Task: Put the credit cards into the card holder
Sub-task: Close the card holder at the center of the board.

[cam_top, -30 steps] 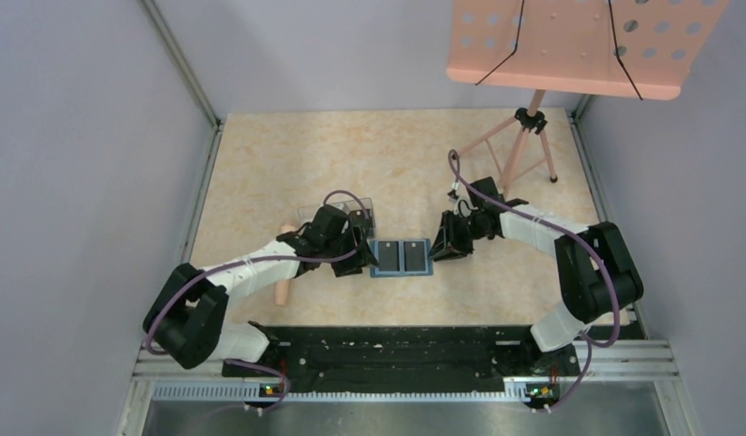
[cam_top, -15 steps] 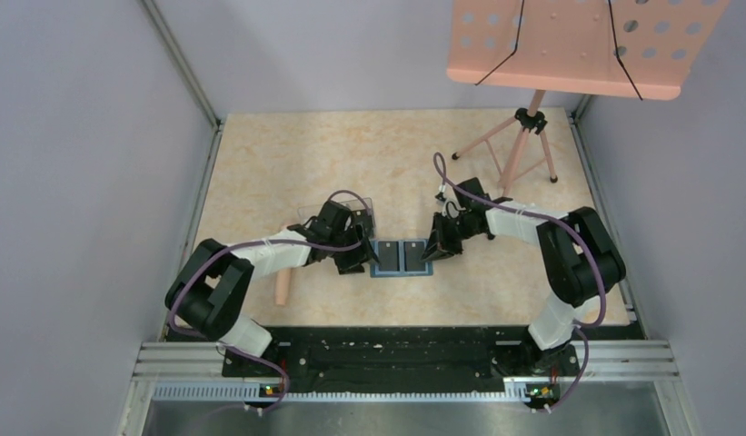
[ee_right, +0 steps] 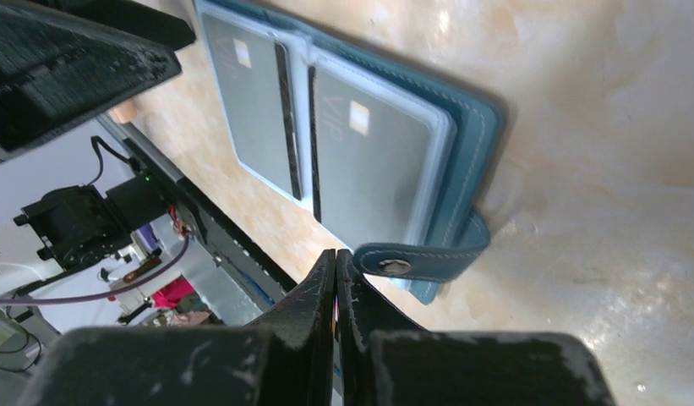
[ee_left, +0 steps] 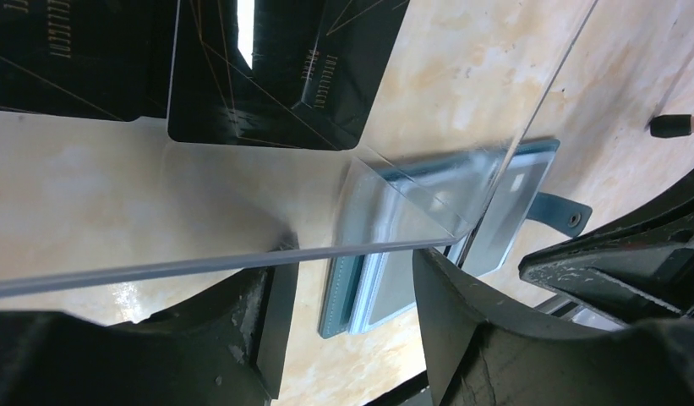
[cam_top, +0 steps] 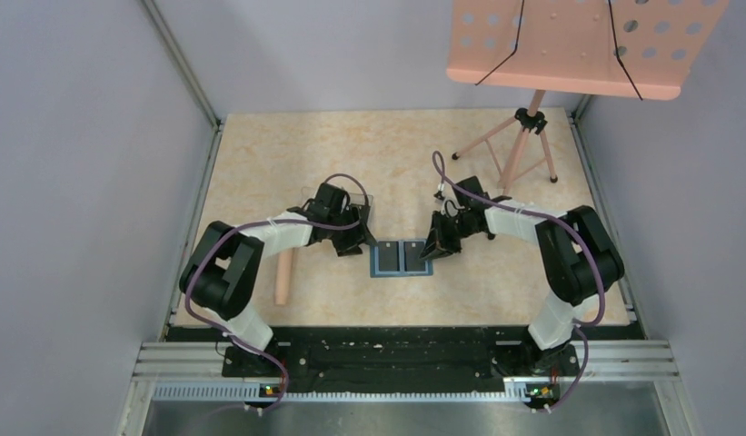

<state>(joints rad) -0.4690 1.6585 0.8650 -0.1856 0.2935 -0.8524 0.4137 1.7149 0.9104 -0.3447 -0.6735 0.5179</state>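
Observation:
The card holder (cam_top: 402, 258) lies open on the table, a teal-blue wallet (ee_right: 472, 152) with a dark card (ee_right: 370, 165) in each clear inner pocket. Its snap strap (ee_right: 419, 264) curls beside my right gripper (ee_right: 336, 255), which is shut with nothing between its fingers, at the wallet's right edge (cam_top: 433, 248). My left gripper (cam_top: 355, 236) stands open just left of the wallet, at the clear plastic box (cam_top: 355, 214). In the left wrist view the box's clear wall (ee_left: 199, 264) crosses above the open gripper (ee_left: 353, 260). Black credit cards (ee_left: 267, 76) show through the box.
A peach-coloured cylinder (cam_top: 283, 277) lies under the left forearm. A pink tripod stand (cam_top: 523, 145) with a perforated tray (cam_top: 578, 45) stands at the back right. Grey walls close the table's sides, and a black rail (cam_top: 396, 350) runs along the near edge.
My right gripper has shut and moved in to the wallet's right edge. My left gripper has drawn back from the wallet's left edge toward the clear box.

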